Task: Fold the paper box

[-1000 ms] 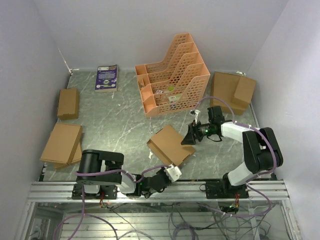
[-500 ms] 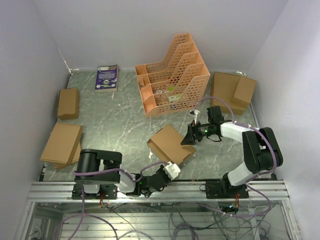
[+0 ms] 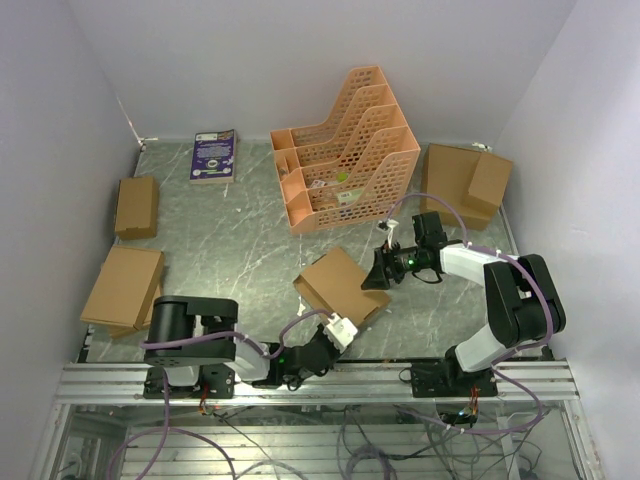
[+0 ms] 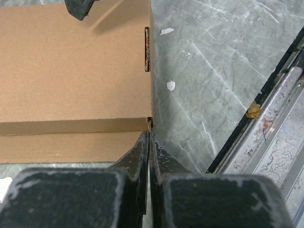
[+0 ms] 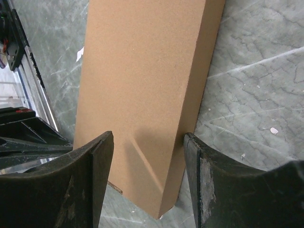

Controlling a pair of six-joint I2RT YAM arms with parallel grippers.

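The paper box (image 3: 338,285) lies flat on the grey table, a shallow brown cardboard rectangle turned diagonally. My left gripper (image 3: 337,323) is at its near corner. In the left wrist view the left gripper (image 4: 150,135) is shut, its tips touching the corner edge of the box (image 4: 71,71), and nothing shows between the pads. My right gripper (image 3: 373,274) is at the box's right corner. In the right wrist view the right gripper (image 5: 148,166) stands open astride that corner of the box (image 5: 142,71), with one finger (image 5: 202,180) against the side wall.
An orange lattice file rack (image 3: 345,150) stands behind the box. Ready-made cardboard boxes sit at the left (image 3: 136,205) (image 3: 125,285) and back right (image 3: 465,180). A book (image 3: 213,155) lies at the back. The metal rail (image 4: 280,109) runs along the near edge.
My left gripper has crept forward up to the box's near corner. The right gripper has stayed in place. The box has barely moved.
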